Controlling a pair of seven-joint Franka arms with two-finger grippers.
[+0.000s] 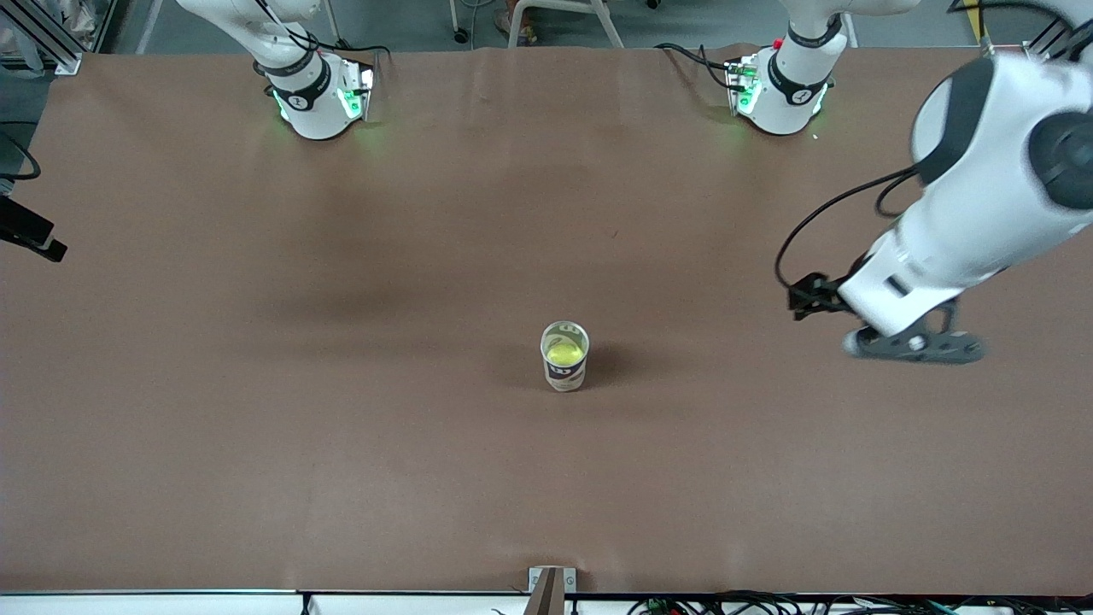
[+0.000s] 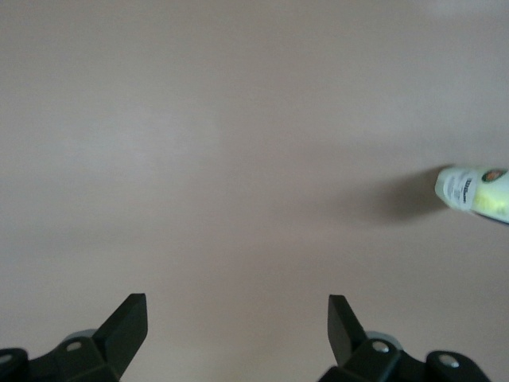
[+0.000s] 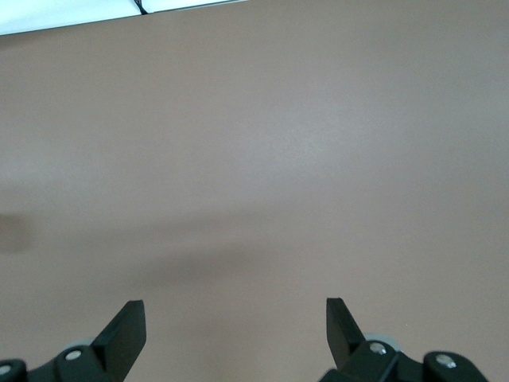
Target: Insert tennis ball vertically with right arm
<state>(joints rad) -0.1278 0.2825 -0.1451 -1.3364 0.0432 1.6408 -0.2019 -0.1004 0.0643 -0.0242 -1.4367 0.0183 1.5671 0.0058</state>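
A white and dark tennis ball can (image 1: 564, 373) stands upright near the middle of the brown table (image 1: 341, 427). A yellow-green tennis ball (image 1: 564, 352) sits inside it, below the rim. My left gripper (image 1: 918, 348) hangs over the table toward the left arm's end, well apart from the can. In the left wrist view it (image 2: 237, 306) is open and empty, and the can (image 2: 465, 187) shows off to one side. My right gripper (image 3: 235, 310) is open and empty over bare table. It is partly in the front view.
The black tip of my right gripper juts in at the right arm's end of the table. A small metal bracket (image 1: 551, 588) sits at the table's nearest edge. A white strip (image 3: 79, 12) borders the table in the right wrist view.
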